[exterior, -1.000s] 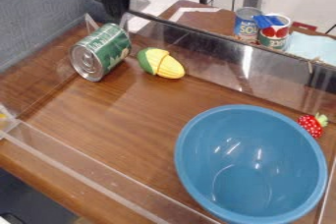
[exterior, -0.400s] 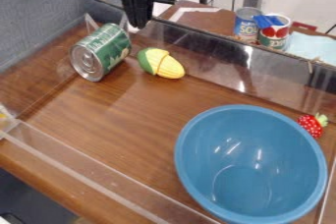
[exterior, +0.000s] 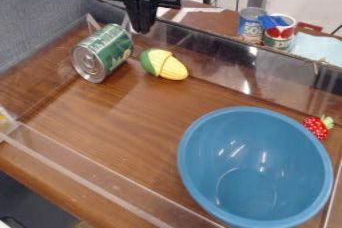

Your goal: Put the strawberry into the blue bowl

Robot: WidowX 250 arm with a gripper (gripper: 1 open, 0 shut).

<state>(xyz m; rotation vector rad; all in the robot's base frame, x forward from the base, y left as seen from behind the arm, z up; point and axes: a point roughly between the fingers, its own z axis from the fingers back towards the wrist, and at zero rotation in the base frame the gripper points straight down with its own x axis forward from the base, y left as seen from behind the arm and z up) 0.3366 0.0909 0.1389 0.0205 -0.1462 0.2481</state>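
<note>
The blue bowl point(exterior: 255, 166) is large, round and light blue, and sits at the front right of the wooden table. The strawberry point(exterior: 317, 126), tiny and red with a green top, lies just past the bowl's right rim near the frame edge. My gripper point(exterior: 139, 24) hangs at the back left, pointing down above the table behind the green can. Its dark fingers are pressed together with nothing between them. It is far from both the strawberry and the bowl.
A green can point(exterior: 103, 52) lies on its side at the left. A yellow-green corn toy point(exterior: 164, 65) sits beside it. Blue and red cans point(exterior: 266, 28) stand behind a clear wall point(exterior: 254, 64) at the back right. A clear low barrier point(exterior: 80, 177) lines the front edge.
The gripper has shifted right and dropped a little lower behind the green can. Nothing else has moved.
</note>
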